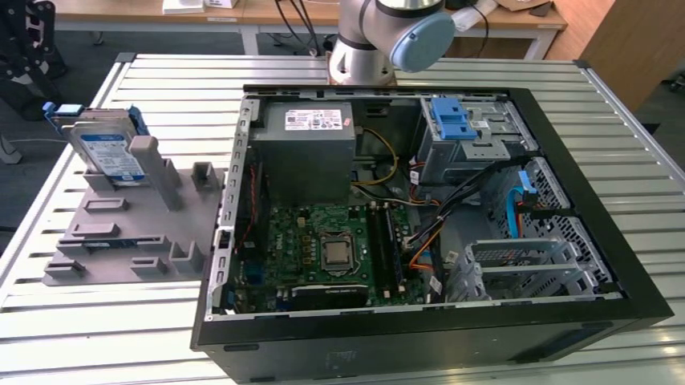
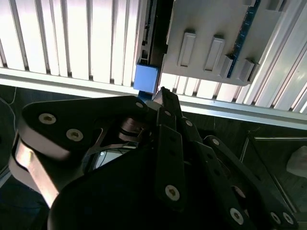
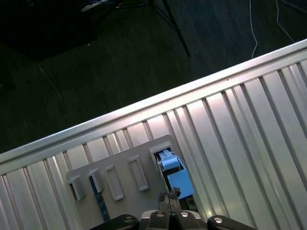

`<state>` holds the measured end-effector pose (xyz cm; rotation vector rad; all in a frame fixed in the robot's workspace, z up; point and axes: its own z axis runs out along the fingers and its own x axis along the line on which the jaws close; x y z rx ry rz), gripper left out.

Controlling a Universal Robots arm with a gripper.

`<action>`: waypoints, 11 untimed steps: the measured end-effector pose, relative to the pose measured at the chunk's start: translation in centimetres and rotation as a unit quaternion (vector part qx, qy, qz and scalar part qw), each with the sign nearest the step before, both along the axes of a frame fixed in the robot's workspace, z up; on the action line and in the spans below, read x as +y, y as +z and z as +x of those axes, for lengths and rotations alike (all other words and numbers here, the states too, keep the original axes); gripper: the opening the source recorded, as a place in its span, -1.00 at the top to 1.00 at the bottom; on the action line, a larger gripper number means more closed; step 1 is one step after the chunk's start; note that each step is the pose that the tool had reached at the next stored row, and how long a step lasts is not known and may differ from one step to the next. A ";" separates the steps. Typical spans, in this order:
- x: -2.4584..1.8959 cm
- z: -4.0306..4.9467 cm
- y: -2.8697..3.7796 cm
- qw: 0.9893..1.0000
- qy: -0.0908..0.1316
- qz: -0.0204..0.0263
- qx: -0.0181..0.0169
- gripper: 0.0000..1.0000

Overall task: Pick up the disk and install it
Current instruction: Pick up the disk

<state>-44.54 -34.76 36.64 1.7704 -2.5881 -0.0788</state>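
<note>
Because the disk (image 1: 111, 154) stands on edge in a slot of the grey rack (image 1: 128, 241), its blue frame (image 3: 173, 178) sticks up free, which I judge leaves it easy to take from above. Rack and disk sit on the slatted desk (image 1: 96, 337) at the exterior view's left, just beside the open computer case (image 1: 562, 144) and well apart from the silver drive cage (image 1: 530, 261) inside it. The disk is therefore not yet picked up or installed. While the exterior view gives this whole layout, both wrist views look down on the rack's end, where the gripper (image 2: 162, 98) hangs over the frame's blue corner. The gripper is shut.
</note>
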 end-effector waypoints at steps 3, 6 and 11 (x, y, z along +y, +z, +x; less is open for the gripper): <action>0.00 0.00 -0.02 1.000 0.027 0.000 0.000 0.79; 0.00 0.00 -0.05 0.999 0.054 0.000 0.000 0.79; 0.00 0.00 -0.05 0.997 0.073 0.000 0.000 0.79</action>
